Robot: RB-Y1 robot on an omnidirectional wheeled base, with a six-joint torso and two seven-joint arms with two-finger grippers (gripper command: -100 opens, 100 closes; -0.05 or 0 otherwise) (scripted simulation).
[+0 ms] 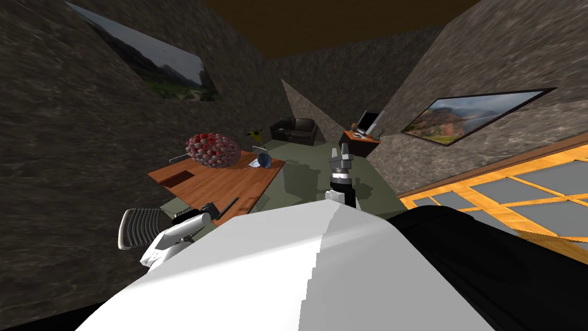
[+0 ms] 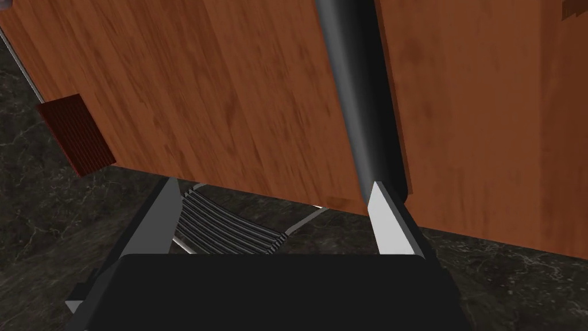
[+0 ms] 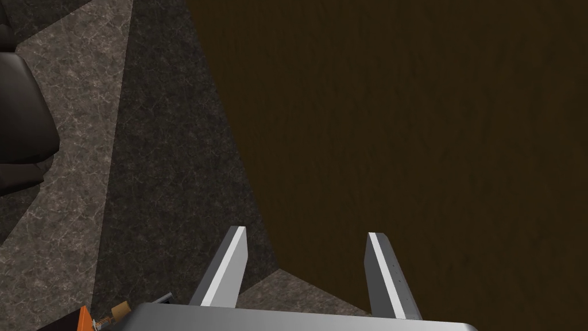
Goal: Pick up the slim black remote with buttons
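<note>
**Remote lines up with one finger, not the gap**

The slim black remote (image 2: pixel 362 103) lies flat on the wooden tabletop (image 2: pixel 201 103). Its long axis runs straight ahead of the left pincer (image 2: pixel 278 221), the nearer one. Its near end sits at the tip of one finger (image 2: pixel 390 224), perhaps touching it, and outside the gap. By my reckoning, the pincer needs a sideways shift before closing. Its fingers stand wide apart, holding nothing. The right pincer (image 3: pixel 304 270) is raised well away from the remote, fingers apart and empty.
</note>
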